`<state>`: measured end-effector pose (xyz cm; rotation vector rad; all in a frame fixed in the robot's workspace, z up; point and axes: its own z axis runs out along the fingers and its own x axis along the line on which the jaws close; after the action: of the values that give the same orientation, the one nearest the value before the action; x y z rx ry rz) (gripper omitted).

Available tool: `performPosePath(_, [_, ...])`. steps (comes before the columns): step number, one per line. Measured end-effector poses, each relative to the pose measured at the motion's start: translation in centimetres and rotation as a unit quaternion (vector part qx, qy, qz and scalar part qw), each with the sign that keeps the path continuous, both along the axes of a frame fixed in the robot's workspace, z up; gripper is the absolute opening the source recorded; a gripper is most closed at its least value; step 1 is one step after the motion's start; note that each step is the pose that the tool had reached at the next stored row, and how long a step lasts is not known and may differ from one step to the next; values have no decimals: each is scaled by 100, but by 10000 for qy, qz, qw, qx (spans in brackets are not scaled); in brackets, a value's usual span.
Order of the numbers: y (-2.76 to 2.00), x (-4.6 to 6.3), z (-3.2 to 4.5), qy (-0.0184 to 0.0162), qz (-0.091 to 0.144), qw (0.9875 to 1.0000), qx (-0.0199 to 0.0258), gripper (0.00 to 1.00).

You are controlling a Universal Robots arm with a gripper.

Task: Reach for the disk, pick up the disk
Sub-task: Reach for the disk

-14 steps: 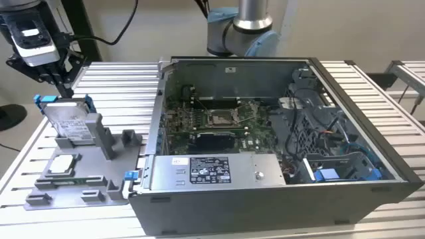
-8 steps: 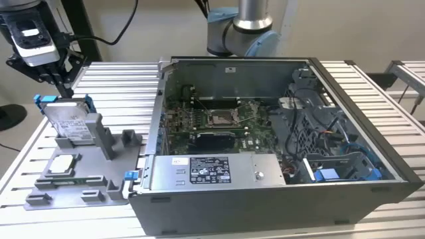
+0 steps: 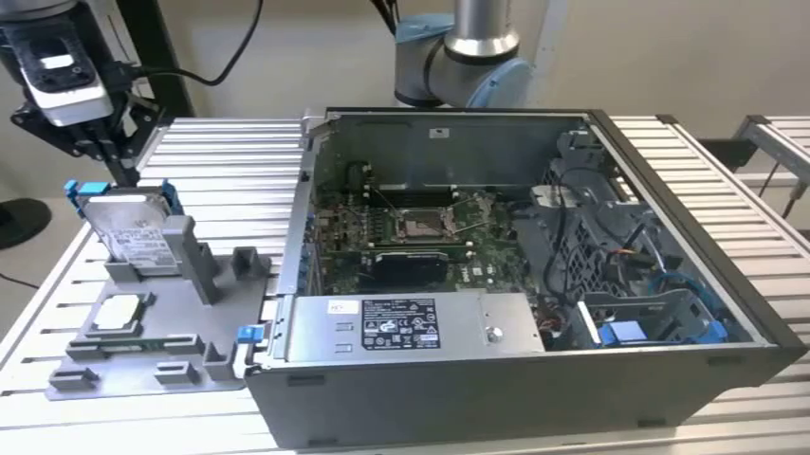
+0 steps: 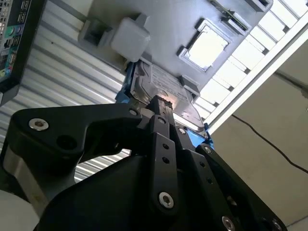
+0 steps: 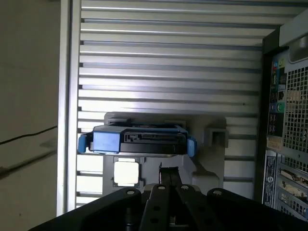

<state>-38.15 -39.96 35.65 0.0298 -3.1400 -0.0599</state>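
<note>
The disk [image 3: 131, 230] stands on edge in a grey holder [image 3: 190, 256] at the exterior view's left. It is silver with a white label, and a blue bracket [image 3: 83, 192] runs along its top. My gripper [image 3: 121, 163] hangs just above the disk's upper edge, apart from it, shut with nothing between the fingers. In the first wrist view the disk's blue-framed edge [image 5: 139, 140] lies just beyond my black fingertips [image 5: 168, 174]. In the second wrist view the labelled face [image 4: 166, 79] sits right past the fingertips [image 4: 161, 103].
A small square silver chip [image 3: 120, 309] lies in the grey tray [image 3: 139, 365] in front of the disk. A large open computer case [image 3: 506, 398] stands at the exterior view's right of the tray. Everything rests on a slatted metal table [image 3: 222, 152].
</note>
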Motion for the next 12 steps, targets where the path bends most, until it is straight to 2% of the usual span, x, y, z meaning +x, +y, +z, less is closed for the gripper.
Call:
performPosePath(5, [42, -82, -3, 0, 1, 10000, 0, 0])
performPosePath(12, [92, -289, -9, 0, 8, 10000, 0, 0])
